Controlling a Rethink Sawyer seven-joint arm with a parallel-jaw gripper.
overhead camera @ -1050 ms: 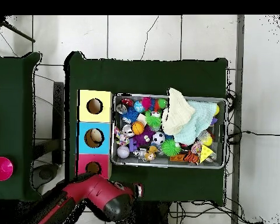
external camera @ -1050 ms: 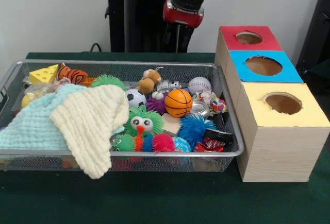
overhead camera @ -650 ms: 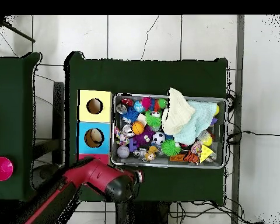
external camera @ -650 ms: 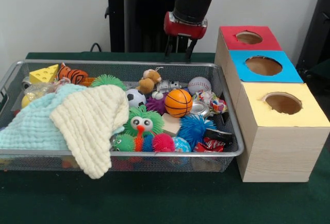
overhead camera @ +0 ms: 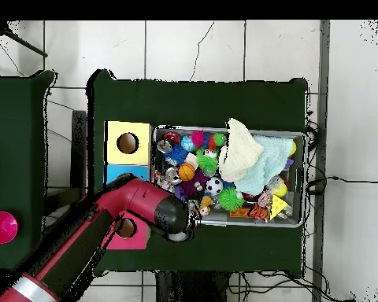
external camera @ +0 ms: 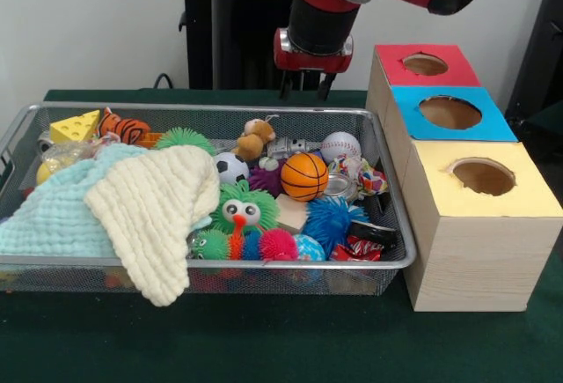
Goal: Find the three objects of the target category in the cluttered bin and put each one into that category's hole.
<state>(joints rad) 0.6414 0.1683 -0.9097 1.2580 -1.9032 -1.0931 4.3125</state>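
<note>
A wire bin (external camera: 220, 108) holds a heap of toys. Among them are an orange basketball (external camera: 304, 175), a white baseball (external camera: 339, 146) and a small soccer ball (external camera: 231, 167). My gripper (external camera: 304, 91) hangs open and empty above the bin's far rim, behind the baseball. In the overhead view the arm (overhead camera: 137, 206) lies across the blue box and part of the red box (overhead camera: 134, 232). Its head sits at the bin's (overhead camera: 227, 225) lower left corner and hides the baseball. The basketball (overhead camera: 187, 172) and soccer ball (overhead camera: 214, 186) show there.
Three boxes with round holes stand right of the bin: red (external camera: 422, 64), blue (external camera: 449, 112), yellow (external camera: 482, 176). A cream cloth (external camera: 154, 207) over a pale blue cloth (external camera: 53, 216) covers the bin's left half. Spiky balls, a cheese wedge (external camera: 75, 126) and a teddy (external camera: 255, 136) crowd the rest.
The arm has swung in from beyond the table edge, over the boxes, to the bin's corner. The toys and cloths have not moved.
</note>
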